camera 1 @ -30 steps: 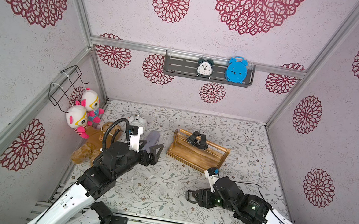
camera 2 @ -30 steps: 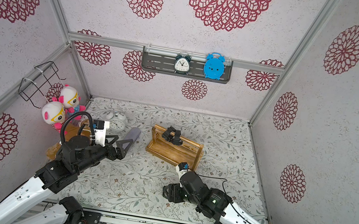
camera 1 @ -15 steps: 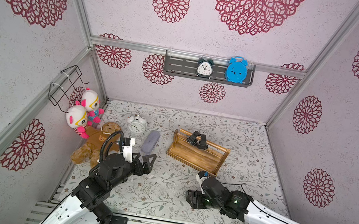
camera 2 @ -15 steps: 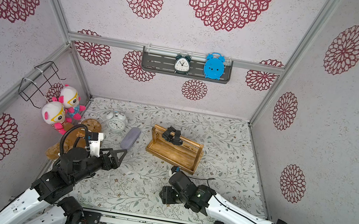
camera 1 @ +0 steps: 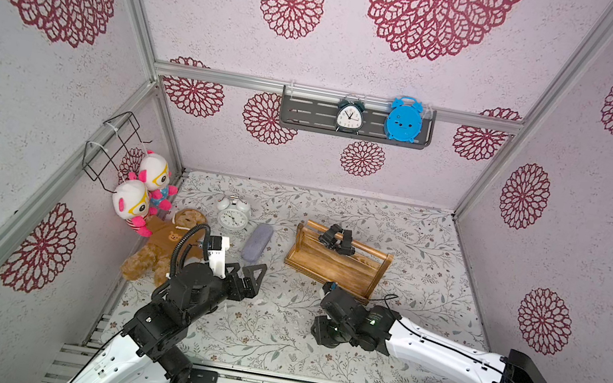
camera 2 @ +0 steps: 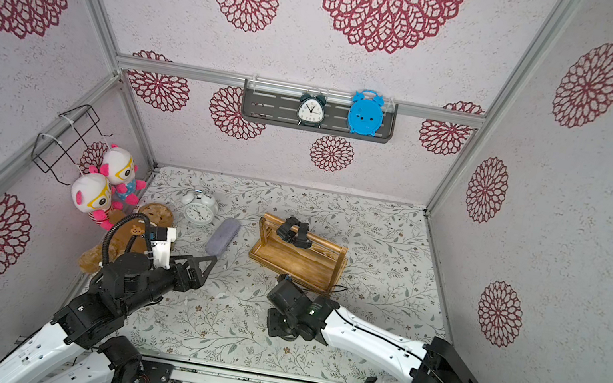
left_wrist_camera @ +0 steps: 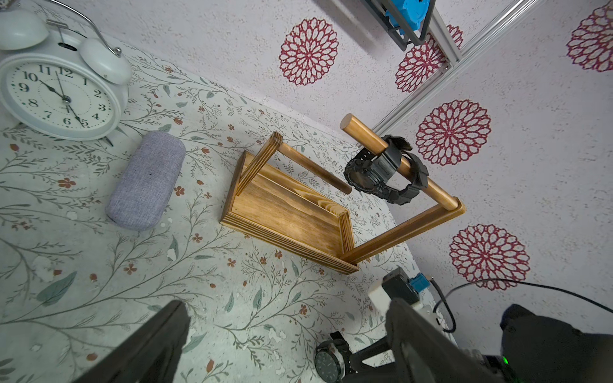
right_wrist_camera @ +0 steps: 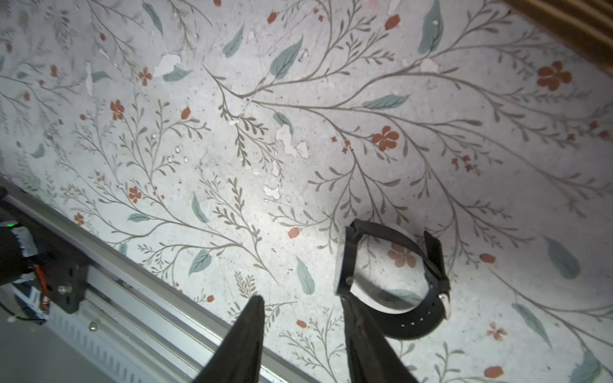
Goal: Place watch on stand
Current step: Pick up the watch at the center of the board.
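Call the back wall twelve o'clock. The left arm has pulled back! A second ago the left pincer (camera 1: pixel 249 273) was up by the grey case (camera 1: pixel 257 242). Now it hangs short of it, on the nine o'clock side of the desk (camera 1: pixel 270 346), jaws spread wide and holding nothing. It's out of the play and leaves the stand (camera 1: pixel 326 266), just off centre toward one o'clock, to its partner.

So all eyes on the right arm. It has dropped low and flat along the front. The right pincer (right_wrist_camera: pixel 300 300) is hovering low over the desk at six o'clock of the stand, just in front of the tray. In the right wrist view the watch (right_wrist_camera: pixel 346 265) rests on its edge on the desk, strap buckled in a loop. One finger (right_wrist_camera: pixel 360 331) is right beside its case, though I can't tell if it's touching. But the jaws stand apart with bare desk between them, and the watch sits outside that gap. No grip yet!

A chunky black watch (camera 1: pixel 337 239) already hangs on the bar (camera 1: pixel 368 250). So I'd say the loose one is the job, and we're at the pick. That pincer needs to shift sideways to get case or strap between the fingers before squeezing, or it'll only nudge the watch away.
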Tool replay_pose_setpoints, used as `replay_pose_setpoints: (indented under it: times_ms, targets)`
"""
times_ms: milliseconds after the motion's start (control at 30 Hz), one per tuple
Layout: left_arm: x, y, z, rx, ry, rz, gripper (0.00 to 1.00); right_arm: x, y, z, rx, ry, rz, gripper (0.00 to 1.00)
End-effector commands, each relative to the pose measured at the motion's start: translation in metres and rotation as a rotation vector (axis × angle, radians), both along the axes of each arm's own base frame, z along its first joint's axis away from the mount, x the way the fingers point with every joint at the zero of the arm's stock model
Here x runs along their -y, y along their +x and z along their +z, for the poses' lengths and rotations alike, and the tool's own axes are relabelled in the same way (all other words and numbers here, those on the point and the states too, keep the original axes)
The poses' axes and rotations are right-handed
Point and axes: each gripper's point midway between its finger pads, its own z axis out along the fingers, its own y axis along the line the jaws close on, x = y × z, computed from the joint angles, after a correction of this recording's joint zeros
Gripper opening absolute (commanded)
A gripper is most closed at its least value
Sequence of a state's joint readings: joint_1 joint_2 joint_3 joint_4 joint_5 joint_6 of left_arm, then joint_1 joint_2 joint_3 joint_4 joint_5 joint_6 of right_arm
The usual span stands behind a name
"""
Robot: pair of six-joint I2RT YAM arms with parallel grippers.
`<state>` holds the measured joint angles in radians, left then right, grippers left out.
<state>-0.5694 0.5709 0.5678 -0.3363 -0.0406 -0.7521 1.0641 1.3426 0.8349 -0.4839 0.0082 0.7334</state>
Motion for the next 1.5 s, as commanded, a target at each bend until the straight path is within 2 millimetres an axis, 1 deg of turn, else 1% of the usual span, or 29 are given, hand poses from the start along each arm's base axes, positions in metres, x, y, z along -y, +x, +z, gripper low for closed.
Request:
replay_pose_setpoints:
  times_ms: [0,233,367,867,1167,1267,1467]
  targets:
    - [0.000,-0.004,-0.011,-0.036,-0.008,0.000,0.97,0.007,0.002,0.001,0.020,-0.066,0.014,0.40]
    - [0.000,-0.005,-0.018,-0.051,-0.010,-0.001,0.97,0.012,-0.001,-0.010,0.001,-0.120,0.014,0.38]
    - [0.001,-0.005,-0.019,-0.054,-0.014,-0.003,0.97,0.011,-0.002,-0.014,-0.004,-0.132,0.022,0.36]
    - [0.006,-0.007,-0.025,-0.080,-0.035,-0.024,0.97,0.009,0.010,-0.024,0.016,-0.241,0.050,0.28]
    - [0.006,-0.007,-0.025,-0.076,-0.035,-0.026,0.97,0.010,0.011,-0.032,0.005,-0.305,0.075,0.23]
    - [0.006,-0.007,-0.025,-0.074,-0.032,-0.026,0.97,0.010,0.010,-0.033,0.003,-0.308,0.078,0.21]
    - [0.008,-0.008,-0.022,-0.058,-0.031,-0.043,0.97,0.008,0.011,-0.028,0.016,-0.284,0.074,0.17]
